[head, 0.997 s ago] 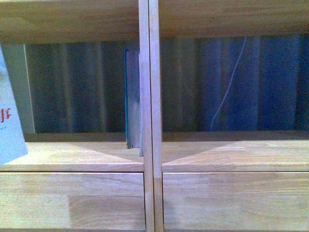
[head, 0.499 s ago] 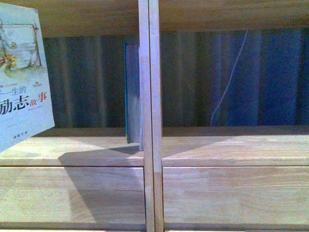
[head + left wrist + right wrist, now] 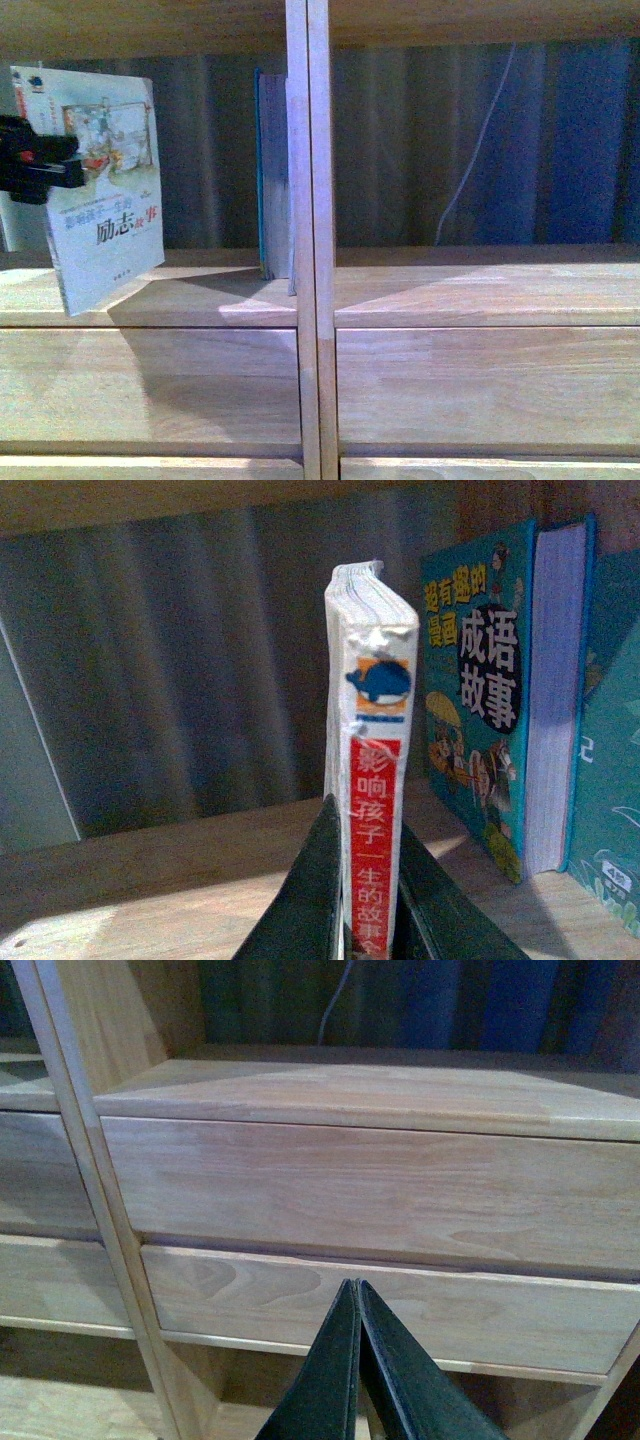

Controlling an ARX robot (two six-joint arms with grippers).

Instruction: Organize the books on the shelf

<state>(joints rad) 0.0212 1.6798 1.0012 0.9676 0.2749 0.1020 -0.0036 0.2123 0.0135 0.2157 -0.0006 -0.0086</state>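
Since a moment ago the paperback (image 3: 105,185) has swung further into view, now hanging in front of the left compartment of the shelf (image 3: 306,300).

Left gripper (image 3: 362,910) has its jaws pinched on the red-and-white spine; the right gripper (image 3: 357,1360) has its jaws pressed together, empty. Best kept upright and slid alongside the teal book (image 3: 268,175) standing against the divider. Thin, pale, illustrated cover with red characters; likely floppy.

Front view looking straight and close at the shelf (image 3: 310,300); wrist views looking closer still, sharing its boards and drawers.
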